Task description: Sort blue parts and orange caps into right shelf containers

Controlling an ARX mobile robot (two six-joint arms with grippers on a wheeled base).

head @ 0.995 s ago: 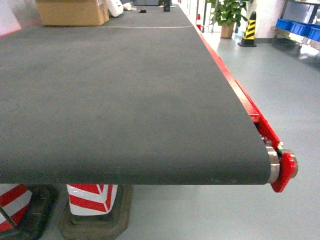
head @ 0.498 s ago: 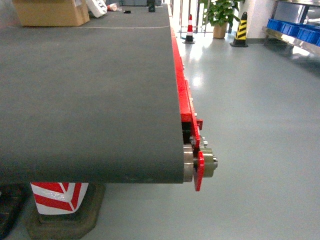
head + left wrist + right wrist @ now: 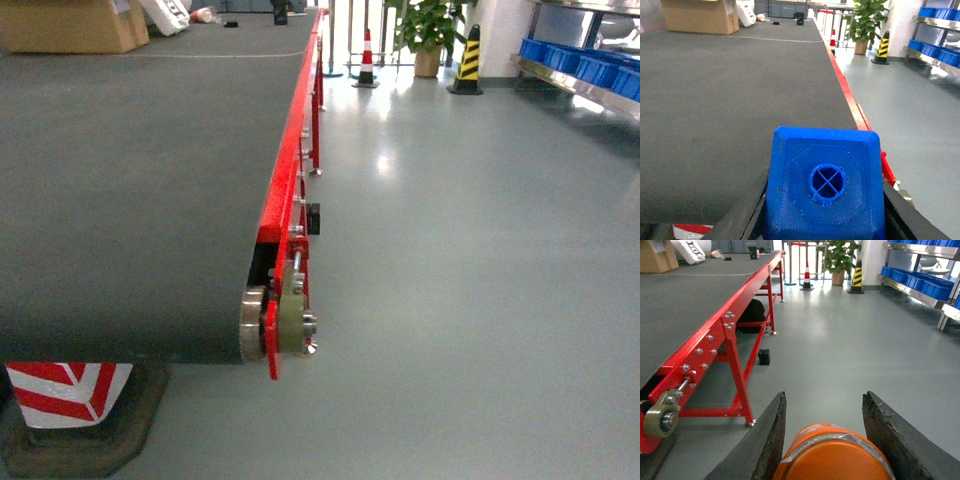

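In the left wrist view my left gripper (image 3: 826, 202) is shut on a blue part (image 3: 825, 182), a bright-blue block with a round crossed nub facing the camera, held above the conveyor's end. My right gripper (image 3: 824, 402) is shut on an orange cap (image 3: 835, 457), an orange cylinder with a taped seam, held above the grey floor. The right shelf containers (image 3: 590, 62), blue bins, stand on the steel shelf (image 3: 555, 82) at the far right; the bins (image 3: 920, 282) also show in the right wrist view. Neither gripper shows in the head view.
The dark conveyor belt (image 3: 120, 180) with its red side frame (image 3: 290, 160) fills the left. A cardboard box (image 3: 70, 25) sits on its far end. Grey floor (image 3: 470, 260) lies between belt and shelf. Cones (image 3: 367, 58) and a plant (image 3: 425, 25) stand far back.
The head view has swung to the right: the belt has slid to the left of the frame, and more floor has come into view.
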